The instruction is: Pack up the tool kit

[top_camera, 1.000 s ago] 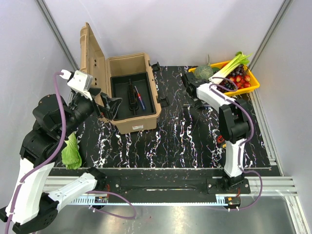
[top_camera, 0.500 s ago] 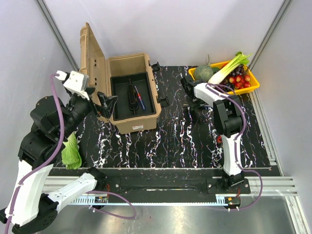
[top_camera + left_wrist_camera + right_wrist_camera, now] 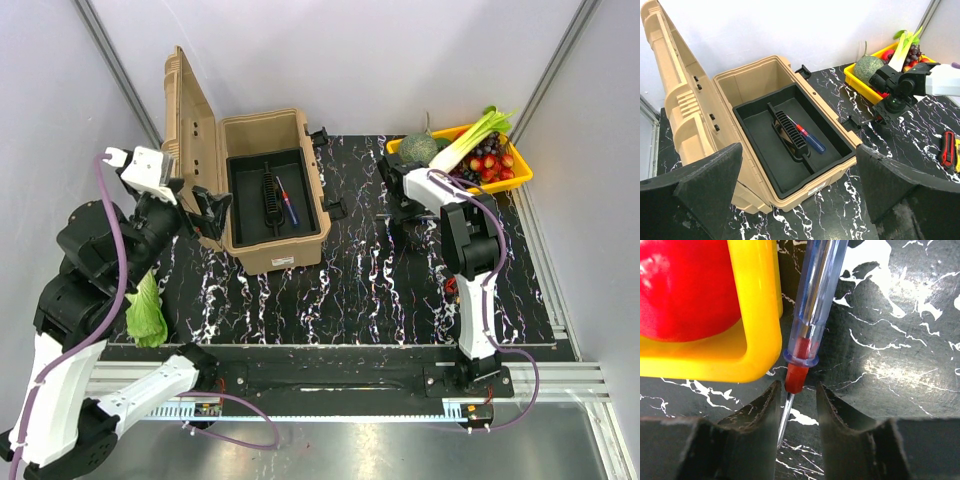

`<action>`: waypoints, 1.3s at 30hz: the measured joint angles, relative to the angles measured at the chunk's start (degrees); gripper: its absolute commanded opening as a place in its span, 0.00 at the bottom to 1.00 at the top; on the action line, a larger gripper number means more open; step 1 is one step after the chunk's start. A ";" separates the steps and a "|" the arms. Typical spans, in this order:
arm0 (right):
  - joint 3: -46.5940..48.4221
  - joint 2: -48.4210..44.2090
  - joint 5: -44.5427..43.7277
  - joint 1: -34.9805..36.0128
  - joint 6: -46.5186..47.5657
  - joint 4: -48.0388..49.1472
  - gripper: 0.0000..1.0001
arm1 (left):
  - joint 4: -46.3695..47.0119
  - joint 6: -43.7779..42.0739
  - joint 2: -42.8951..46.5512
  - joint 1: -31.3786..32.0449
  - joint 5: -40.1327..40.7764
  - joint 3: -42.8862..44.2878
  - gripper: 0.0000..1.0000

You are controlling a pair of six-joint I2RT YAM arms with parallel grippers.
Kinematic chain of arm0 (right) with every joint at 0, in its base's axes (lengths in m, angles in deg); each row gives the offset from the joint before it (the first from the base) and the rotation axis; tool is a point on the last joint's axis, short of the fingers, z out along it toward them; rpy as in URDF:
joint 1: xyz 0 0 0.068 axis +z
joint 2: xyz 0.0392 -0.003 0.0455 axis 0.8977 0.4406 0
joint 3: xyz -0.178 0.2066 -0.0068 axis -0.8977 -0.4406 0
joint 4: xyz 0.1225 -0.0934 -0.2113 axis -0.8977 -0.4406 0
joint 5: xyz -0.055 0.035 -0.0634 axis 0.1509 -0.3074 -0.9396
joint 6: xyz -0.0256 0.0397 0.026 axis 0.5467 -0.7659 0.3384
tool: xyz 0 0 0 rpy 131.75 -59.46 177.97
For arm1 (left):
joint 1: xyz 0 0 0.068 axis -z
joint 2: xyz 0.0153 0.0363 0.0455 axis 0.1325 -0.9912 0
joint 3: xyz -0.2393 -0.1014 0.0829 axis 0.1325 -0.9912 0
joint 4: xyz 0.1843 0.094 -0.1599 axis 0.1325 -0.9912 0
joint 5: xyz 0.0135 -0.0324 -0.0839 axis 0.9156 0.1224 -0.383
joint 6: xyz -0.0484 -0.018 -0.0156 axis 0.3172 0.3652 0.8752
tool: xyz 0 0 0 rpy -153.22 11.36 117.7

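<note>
The tan toolbox (image 3: 285, 255) stands open at the back left, its ribbed lid (image 3: 185, 120) upright. Its black inner tray (image 3: 760, 150) holds a blue and red screwdriver (image 3: 810, 140). My left gripper (image 3: 212, 213) hovers wide open and holding nothing at the box's front left corner (image 3: 799, 146). My right gripper (image 3: 392, 182) is down at the mat beside the yellow tray (image 3: 520, 175). Its jaws (image 3: 797, 387) straddle the red collar and shaft of a clear blue-handled screwdriver (image 3: 815, 300) lying against the tray's corner (image 3: 757, 315). A gap still shows on the right side.
The yellow tray holds a leek (image 3: 480, 135), a green round vegetable (image 3: 420, 148) and red fruit (image 3: 685, 285). A red and black hand tool (image 3: 452, 288) lies on the mat by the right arm. A lettuce leaf (image 3: 147, 310) lies at the mat's left edge.
My right gripper's jaws have narrowed around the screwdriver by the yellow tray. My left gripper has drawn back a little to the left, away from the toolbox.
</note>
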 measured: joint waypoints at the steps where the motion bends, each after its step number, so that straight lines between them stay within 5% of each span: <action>1: 0.07 0.04 0.33 -0.22 -0.09 -0.04 0.33 | 0.00 0.00 0.15 0.00 0.15 0.00 0.99; 12: -0.37 -0.07 1.25 -1.05 -0.50 -0.20 0.00 | 0.04 0.07 1.40 0.00 1.44 0.00 0.99; 29: -17.90 -23.74 -2.67 -1.07 -1.64 -1.49 0.00 | 0.35 0.07 2.38 0.00 1.46 -0.11 0.99; 39: -19.61 -39.50 0.24 0.02 25.92 15.91 0.00 | 0.46 0.07 2.40 0.00 1.40 -0.11 0.99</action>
